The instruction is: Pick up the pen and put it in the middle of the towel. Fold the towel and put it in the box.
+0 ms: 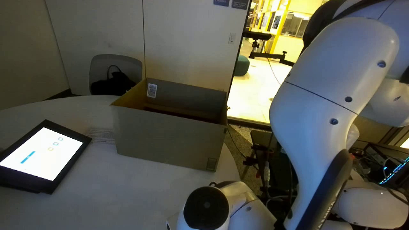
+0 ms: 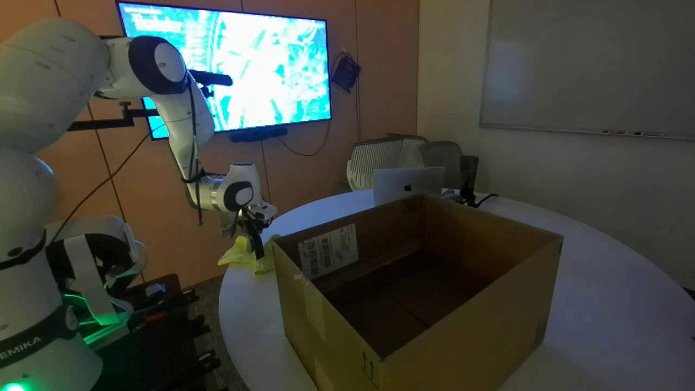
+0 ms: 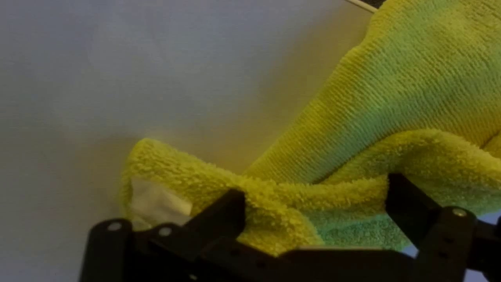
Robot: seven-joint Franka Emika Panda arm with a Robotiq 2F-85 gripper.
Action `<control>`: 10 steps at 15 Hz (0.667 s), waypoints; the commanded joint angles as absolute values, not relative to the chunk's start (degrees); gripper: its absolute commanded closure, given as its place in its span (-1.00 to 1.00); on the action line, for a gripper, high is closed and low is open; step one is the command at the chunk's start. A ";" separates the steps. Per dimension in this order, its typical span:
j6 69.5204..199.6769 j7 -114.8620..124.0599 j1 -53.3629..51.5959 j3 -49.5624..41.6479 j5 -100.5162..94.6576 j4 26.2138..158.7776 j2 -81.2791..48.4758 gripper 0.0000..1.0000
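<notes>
jaws: wide, no grip | towel point(image 3: 372, 125): lies between and beyond them, its folded ridge spanning the gap | closing would likely bunch it lengthwise | box point(image 2: 472, 326): near the jaws

The claw point(image 3: 315, 192) looks like dull, hard plastic, with studs point(image 3: 114, 226) shining like metal. Between its tips, the towel point(image 3: 411, 86) is soft cloth, finely ribbed in parts, fuzzy elsewhere; a tag point(image 3: 156, 201) just beside the claw looks smooth. Below, the worktop point(image 3: 137, 78) is smooth and matt. Near the claw, the box point(image 2: 478, 336) is matt cardboard with a paper label point(image 2: 328, 250). Above the claw, the arm point(image 1: 335, 64) looks like glossy plastic.
</notes>
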State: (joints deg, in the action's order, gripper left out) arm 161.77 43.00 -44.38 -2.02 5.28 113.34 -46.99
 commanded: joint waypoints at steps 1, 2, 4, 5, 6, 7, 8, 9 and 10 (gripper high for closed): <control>162.16 44.31 -45.31 -3.56 4.93 113.17 -48.05 -0.46; 162.10 44.35 -45.22 -3.61 4.98 113.33 -47.92 -0.32; 161.86 44.36 -45.03 -3.90 4.96 114.02 -47.37 0.05; 161.85 44.43 -45.04 -4.16 4.90 114.39 -47.13 0.19; 161.83 44.52 -45.12 -4.41 4.81 114.78 -46.84 0.37; 161.74 44.58 -45.24 -4.81 4.63 115.16 -46.55 0.51; 161.70 44.50 -45.10 -4.86 4.64 115.35 -46.43 0.65; 161.53 44.38 -44.97 -5.01 4.57 115.80 -45.95 0.83; 161.33 44.08 -44.67 -4.97 4.57 116.18 -45.52 0.86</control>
